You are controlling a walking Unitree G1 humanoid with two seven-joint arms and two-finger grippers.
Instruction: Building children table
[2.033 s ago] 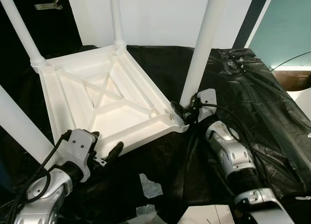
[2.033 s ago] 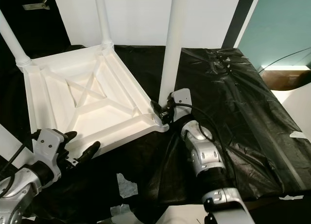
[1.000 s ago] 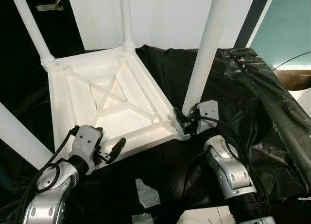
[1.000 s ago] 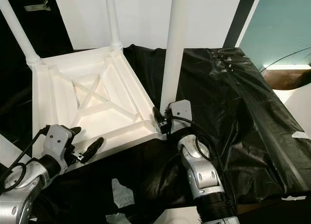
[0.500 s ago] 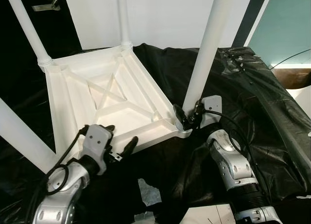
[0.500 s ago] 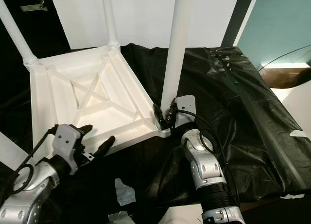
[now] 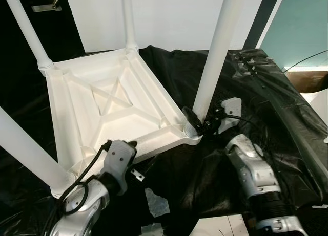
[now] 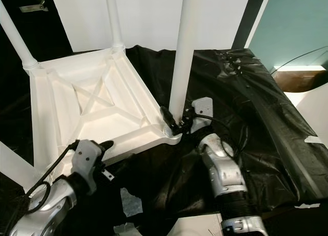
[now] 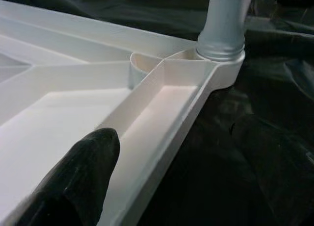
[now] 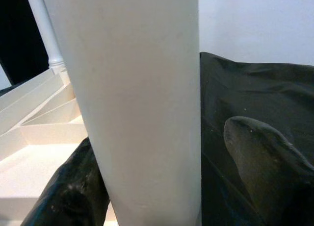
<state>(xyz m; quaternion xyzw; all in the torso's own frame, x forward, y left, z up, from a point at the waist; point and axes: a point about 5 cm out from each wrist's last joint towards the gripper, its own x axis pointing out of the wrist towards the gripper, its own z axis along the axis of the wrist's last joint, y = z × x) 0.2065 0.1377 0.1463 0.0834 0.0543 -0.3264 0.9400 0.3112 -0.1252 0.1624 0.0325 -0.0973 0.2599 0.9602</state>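
The white plastic table (image 7: pixel 107 105) lies upside down on the black sheet (image 7: pixel 266 92), looking light, stiff and slippery, so the right gripper (image 8: pixel 177 124) has its open fingers around a leg (image 8: pixel 182 62) near its socket, while the left gripper (image 7: pixel 130 154) straddles the rim with spread fingers.

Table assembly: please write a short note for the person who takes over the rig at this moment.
Right claw: fingers on both sides of the near-right leg at its base; firm grip cannot be confirmed.
Left claw: at the near rim of the upside-down white tabletop, one finger over the edge.
Done: four legs stand in the corner sockets, on the black sheet.
Left: check that the near-right leg is tight, then turn the table upright.
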